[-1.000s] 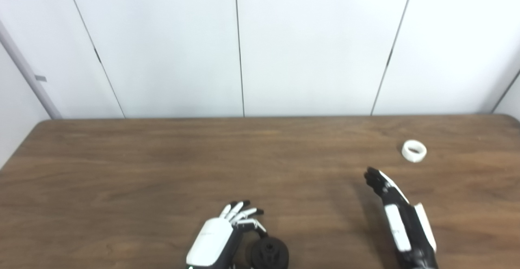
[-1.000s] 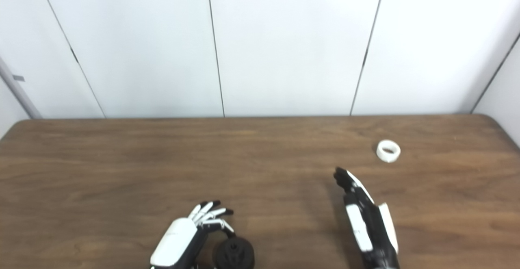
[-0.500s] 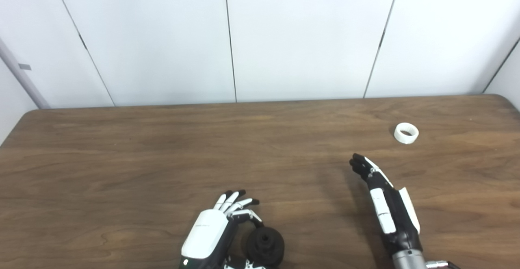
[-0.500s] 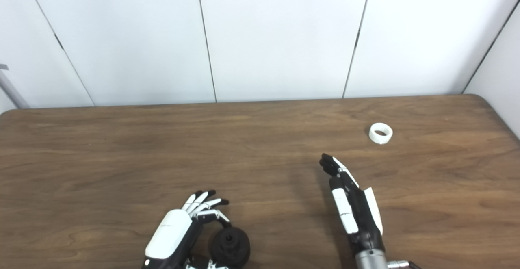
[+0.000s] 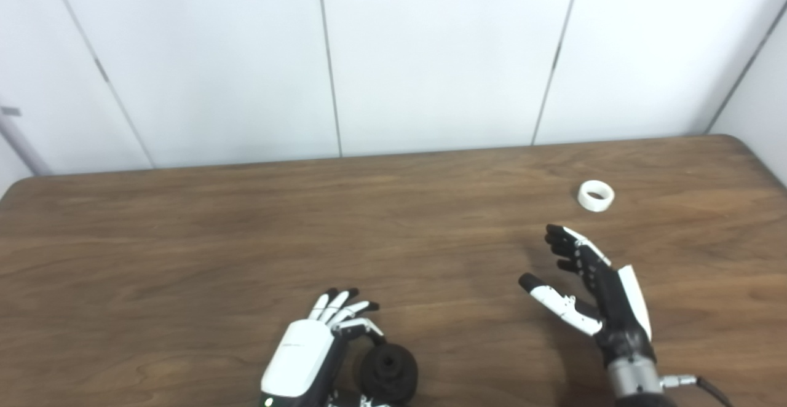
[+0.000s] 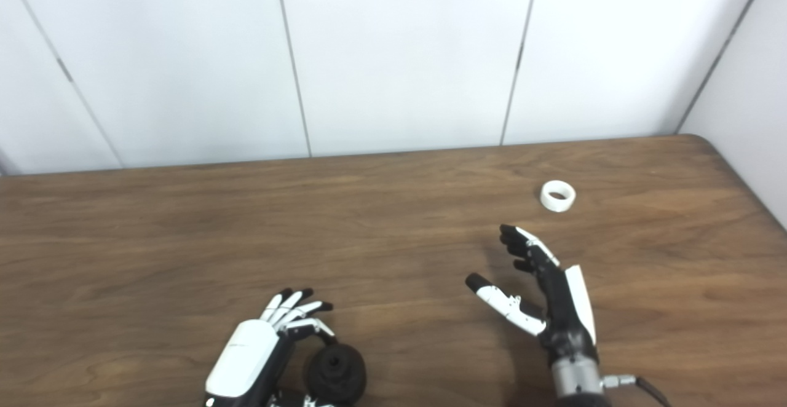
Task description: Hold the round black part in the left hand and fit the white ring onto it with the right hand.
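The round black part (image 5: 388, 373) is held in my left hand, near the bottom of the view. My left hand (image 5: 307, 358) sits just left of it, fingers spread and curved over its top, thumb showing below it; it grips the part between fingers and thumb. The white ring (image 5: 596, 196) lies flat on the table at the far right, also seen as the ring (image 6: 557, 196). My right hand (image 5: 584, 287) hovers short of and left of the ring, open, palm facing left, thumb spread wide, holding nothing. A clear gap separates its fingertips from the ring.
White wall panels (image 5: 430, 56) stand behind the table's far edge. The table's rounded right corner (image 6: 707, 142) is close behind the ring. A cable (image 5: 707, 385) trails from my right wrist.
The camera has shifted, so the whole scene slid left. My right hand has turned, swung its thumb out and come nearer the ring. The left hand and black part keep their relation.
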`<move>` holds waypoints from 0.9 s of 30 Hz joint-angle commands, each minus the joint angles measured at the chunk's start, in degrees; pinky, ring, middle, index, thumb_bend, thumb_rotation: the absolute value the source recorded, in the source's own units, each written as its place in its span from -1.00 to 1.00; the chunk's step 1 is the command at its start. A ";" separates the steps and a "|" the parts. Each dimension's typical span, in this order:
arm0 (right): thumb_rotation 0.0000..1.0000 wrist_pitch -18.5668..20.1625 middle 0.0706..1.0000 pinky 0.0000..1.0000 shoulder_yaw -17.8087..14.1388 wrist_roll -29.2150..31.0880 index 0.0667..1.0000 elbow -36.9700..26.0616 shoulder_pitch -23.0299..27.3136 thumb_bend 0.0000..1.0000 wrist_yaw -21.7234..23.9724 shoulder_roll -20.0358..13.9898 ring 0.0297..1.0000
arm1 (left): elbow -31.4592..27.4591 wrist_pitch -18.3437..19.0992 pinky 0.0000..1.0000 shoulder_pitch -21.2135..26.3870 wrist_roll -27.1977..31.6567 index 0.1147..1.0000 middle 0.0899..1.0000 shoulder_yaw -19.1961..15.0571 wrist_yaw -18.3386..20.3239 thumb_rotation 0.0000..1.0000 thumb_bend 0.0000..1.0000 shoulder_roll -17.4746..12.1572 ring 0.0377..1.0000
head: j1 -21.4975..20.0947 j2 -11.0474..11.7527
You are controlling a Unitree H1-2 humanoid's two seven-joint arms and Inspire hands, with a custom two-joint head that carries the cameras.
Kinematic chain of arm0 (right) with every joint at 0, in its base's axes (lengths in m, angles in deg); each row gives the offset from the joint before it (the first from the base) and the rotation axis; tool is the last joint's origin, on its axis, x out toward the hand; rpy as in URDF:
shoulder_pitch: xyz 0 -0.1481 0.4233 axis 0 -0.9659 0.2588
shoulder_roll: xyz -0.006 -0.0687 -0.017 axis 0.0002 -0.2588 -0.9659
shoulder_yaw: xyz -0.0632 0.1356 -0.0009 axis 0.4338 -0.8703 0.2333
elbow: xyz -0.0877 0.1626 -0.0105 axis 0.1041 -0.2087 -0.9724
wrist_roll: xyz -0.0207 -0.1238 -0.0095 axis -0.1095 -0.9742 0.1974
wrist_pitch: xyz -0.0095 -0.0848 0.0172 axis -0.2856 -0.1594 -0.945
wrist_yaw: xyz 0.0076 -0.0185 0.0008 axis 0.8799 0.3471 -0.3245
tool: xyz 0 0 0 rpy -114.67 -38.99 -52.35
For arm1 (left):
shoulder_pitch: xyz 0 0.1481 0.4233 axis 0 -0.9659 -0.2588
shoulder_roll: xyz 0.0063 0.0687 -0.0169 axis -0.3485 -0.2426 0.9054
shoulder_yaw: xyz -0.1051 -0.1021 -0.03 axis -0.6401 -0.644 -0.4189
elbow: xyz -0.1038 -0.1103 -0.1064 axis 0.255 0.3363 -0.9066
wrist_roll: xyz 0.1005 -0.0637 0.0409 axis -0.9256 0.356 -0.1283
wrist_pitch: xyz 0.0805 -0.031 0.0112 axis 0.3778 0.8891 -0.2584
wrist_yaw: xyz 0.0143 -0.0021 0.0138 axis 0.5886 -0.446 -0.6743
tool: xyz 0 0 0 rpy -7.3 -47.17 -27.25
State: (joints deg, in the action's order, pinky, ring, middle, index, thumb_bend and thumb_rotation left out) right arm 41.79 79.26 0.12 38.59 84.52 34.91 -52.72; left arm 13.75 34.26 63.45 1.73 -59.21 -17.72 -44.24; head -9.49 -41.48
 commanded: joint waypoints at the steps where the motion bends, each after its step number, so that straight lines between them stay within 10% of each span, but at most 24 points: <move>1: -0.34 1.88 0.59 0.65 -0.74 -3.20 0.46 -2.59 3.75 0.59 -0.90 -1.70 0.67 | 1.43 -0.22 1.00 -0.21 -0.68 -0.17 0.63 -0.49 0.37 -0.89 0.05 -1.07 0.88 | -0.75 -0.05; 27: -0.49 10.89 0.91 1.00 2.50 -14.32 0.39 14.15 23.34 0.81 5.58 -22.42 1.00 | 0.11 -0.91 1.00 -1.26 -0.07 -0.16 0.62 -3.00 3.21 -0.89 0.05 -1.96 0.86 | -5.94 0.39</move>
State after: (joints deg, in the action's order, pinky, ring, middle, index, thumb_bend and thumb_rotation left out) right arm 52.40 81.42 -12.78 52.96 104.69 40.04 -72.88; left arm 13.74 32.63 62.99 1.88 -61.82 -15.93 -44.99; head -15.47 -41.04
